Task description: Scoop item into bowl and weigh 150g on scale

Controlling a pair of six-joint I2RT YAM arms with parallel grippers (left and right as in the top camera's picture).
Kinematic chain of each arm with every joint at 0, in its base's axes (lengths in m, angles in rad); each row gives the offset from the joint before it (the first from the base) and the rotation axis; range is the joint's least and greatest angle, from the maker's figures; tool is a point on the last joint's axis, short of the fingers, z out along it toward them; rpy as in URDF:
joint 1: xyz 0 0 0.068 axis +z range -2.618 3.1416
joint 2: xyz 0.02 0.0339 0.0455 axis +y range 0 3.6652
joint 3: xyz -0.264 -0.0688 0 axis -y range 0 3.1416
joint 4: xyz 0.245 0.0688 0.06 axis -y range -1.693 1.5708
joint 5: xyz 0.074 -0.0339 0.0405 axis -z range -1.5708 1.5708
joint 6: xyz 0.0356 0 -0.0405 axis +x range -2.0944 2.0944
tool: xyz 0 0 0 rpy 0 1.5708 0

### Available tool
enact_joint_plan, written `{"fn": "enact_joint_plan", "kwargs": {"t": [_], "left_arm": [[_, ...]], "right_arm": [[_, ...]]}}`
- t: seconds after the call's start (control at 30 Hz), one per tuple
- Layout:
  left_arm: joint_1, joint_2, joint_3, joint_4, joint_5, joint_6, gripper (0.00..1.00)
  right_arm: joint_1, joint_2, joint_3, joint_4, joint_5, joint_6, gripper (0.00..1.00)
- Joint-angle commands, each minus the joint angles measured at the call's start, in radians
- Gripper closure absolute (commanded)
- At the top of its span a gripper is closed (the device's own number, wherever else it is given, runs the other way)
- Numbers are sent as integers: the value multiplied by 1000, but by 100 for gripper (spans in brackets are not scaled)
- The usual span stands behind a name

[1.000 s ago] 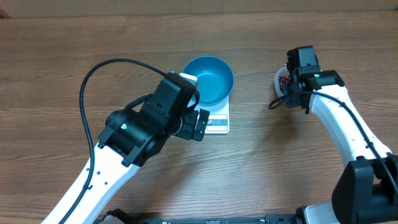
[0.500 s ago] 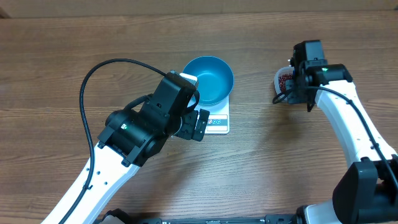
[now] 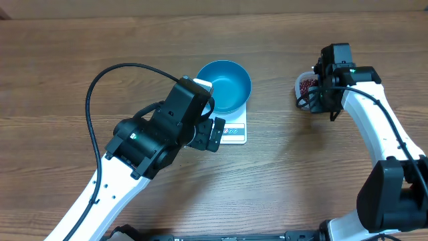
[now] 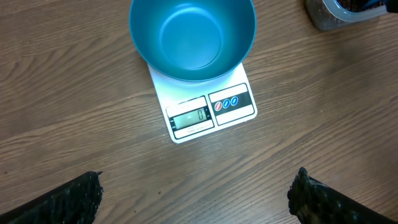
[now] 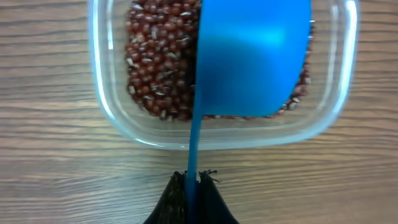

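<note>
- Bowl: big, blue, round. It sits on top of the white scale. Nothing in it, no beans yet.
- Scale lies flat on the wood table. The bowl covers its far part. The end w/ the screen & buttons sticks out toward the left arm. Screen is on and looks like a zero, but it's tiny.
- Left pincer: fingers wide apart, holding nothing. It hangs above the table on the near side of the scale, its cam looking down at scale & bowl.
- Beans: small, dark red, all in the clear tub. Tub is on the right side of the table, well apart from scale & bowl.
- Right pincer: fingers squeezed together on the thin handle of the blue scoop.
- The scoop's cup is over the right half of the tub, w/ beans showing to its left. Only its smooth blue side faces the cam, so can't tell if beans are in it or if it touches the heap.
</note>
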Motion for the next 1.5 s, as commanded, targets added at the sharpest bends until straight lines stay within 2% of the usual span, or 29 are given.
{"fn": "enact_joint_plan", "kwargs": {"t": [0.0,0.37,0.7,0.97,1.13,1.47], "left_arm": [[5,4,9,0,-13,8,0],[5,4,9,0,-13,8,0],[5,4,9,0,-12,8,1],[5,4,9,0,-13,8,0],[5,4,9,0,-13,8,0],[5,4,9,0,-13,8,1]], "right_arm": [[-5,12,18,15,-140,-18,96],[-6,12,21,11,-217,-18,96],[-14,12,116,-34,-311,-18,96],[-79,12,115,-78,-398,-6,96],[-133,12,115,-70,-505,-7,96],[-219,13,87,-53,-591,-18,96]]}}
